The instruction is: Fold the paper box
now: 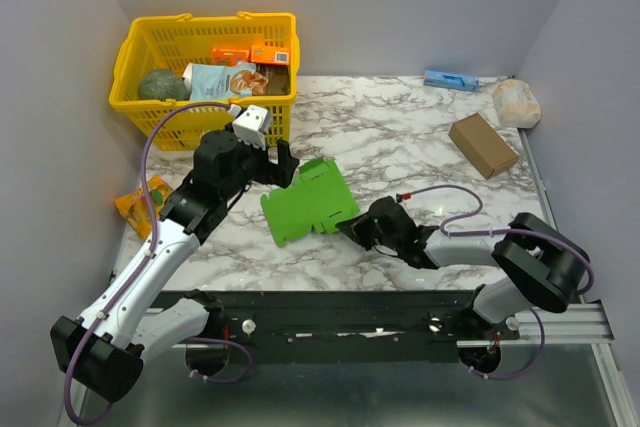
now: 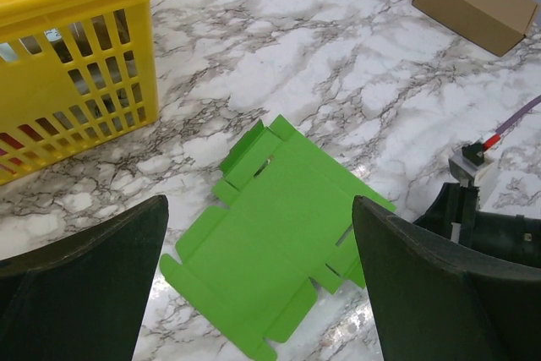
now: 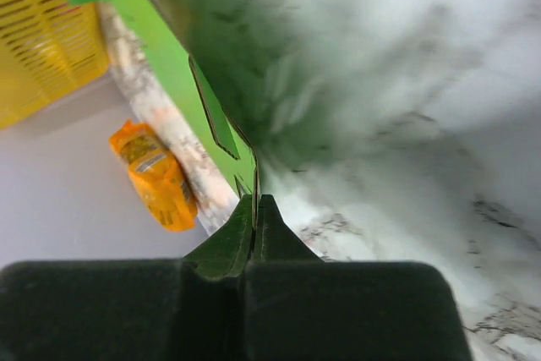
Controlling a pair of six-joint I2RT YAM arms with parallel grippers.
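Just short of the yellow basket (image 1: 205,22), on the near side of its right-hand corner, the paper box (image 1: 310,202) is lying as a flat, unfolded sheet on the marble tabletop (image 1: 420,137), with its creases and small flaps showing. We are working on what looks like the opening step: getting hold of the sheet so that a first panel can be turned up along its crease. No wall is standing yet, so by our judgement nearly all of the folding is waiting to be done.

We are pinching the edge of the box farthest from the basket with the right tool (image 3: 256,202), its fingers pressed together on the thin card. Whether that edge is lifting clear of the tabletop we cannot tell.

We are holding the left tool (image 1: 284,167) over the side of the box nearest the basket. Its fingers are spread wide, with the green sheet showing between them below. It is gripping nothing and seems to be touching nothing.

As we are judging it, the next move calls for the left tool to come down and pin the basket-side panel. The right tool would then be swinging its edge up along a crease, gently, since thin card buckles easily.
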